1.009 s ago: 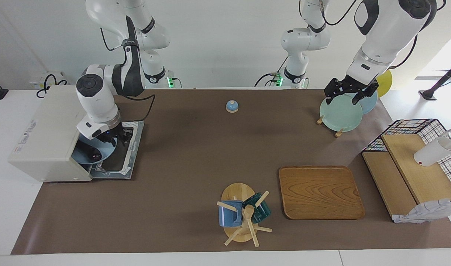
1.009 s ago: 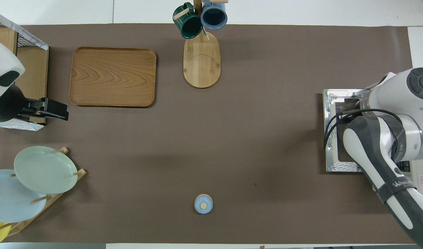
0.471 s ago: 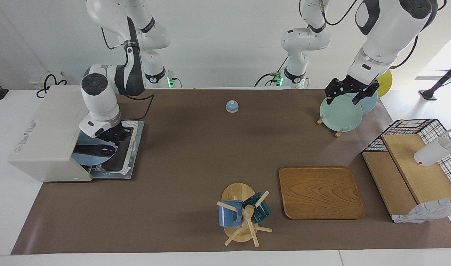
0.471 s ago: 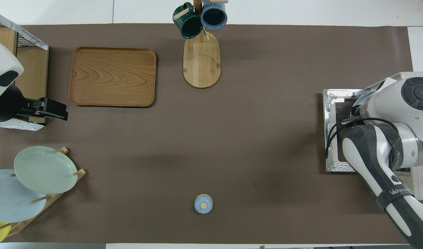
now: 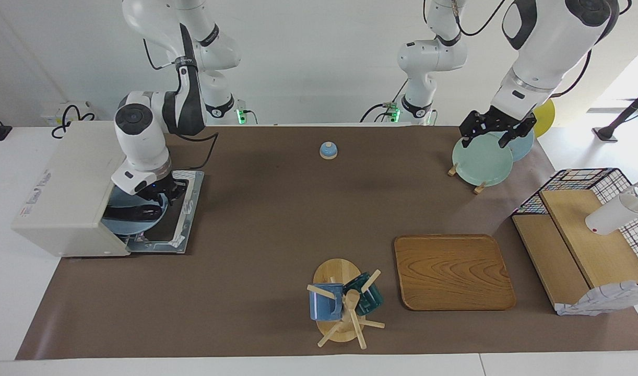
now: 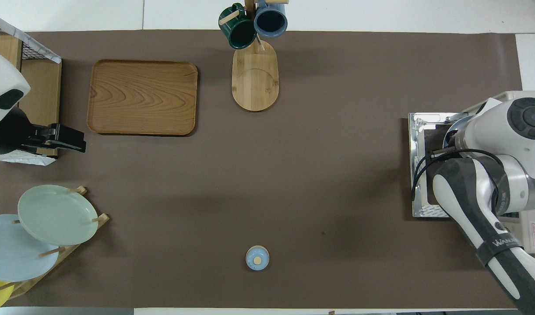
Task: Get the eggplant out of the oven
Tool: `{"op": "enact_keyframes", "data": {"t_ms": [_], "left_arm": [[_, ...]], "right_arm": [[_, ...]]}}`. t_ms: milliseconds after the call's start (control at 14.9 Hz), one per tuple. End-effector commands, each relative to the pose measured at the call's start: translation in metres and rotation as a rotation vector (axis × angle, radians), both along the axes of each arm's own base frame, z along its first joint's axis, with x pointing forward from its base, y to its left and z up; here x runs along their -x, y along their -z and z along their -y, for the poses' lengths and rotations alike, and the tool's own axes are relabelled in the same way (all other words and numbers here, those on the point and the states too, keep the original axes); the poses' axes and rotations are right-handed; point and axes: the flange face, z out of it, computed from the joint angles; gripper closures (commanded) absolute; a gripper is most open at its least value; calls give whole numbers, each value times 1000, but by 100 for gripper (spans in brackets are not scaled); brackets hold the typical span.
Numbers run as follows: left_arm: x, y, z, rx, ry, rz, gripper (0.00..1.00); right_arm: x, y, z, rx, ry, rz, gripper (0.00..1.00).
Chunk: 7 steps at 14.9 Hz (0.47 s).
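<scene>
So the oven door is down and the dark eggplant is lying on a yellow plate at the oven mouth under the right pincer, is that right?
Nearly. The plate under the dark purple eggplant is light blue, not yellow, as the facing view shows. The rest holds: the cream-white oven has its glass door dropped open, and the right pincer is over that plate at the oven mouth.

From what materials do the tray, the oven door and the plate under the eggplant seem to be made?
Tray: wood, smooth matte finish; its grain lines show. Oven door: shiny metal frame around a dark pane, probably glass. Plate under the eggplant: pale blue, smooth and even, likely glazed ceramic, though plastic is possible.
</scene>
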Motion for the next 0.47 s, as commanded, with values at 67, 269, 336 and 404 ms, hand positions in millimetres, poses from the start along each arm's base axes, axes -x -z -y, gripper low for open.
{"op": "enact_keyframes", "data": {"t_ms": [67, 269, 336, 404], "left_arm": [[0, -5, -2, -5, -1, 14, 0], [1, -5, -2, -5, 2, 16, 0], [1, -5, -2, -6, 1, 14, 0], [1, -5, -2, -6, -1, 14, 0]], "right_arm": [[6, -4, 4, 10, -67, 4, 80], [10, 0, 11, 8, -82, -12, 100], [10, -1, 10, 7, -106, -13, 100], [9, -3, 5, 7, -120, -15, 100]]}}
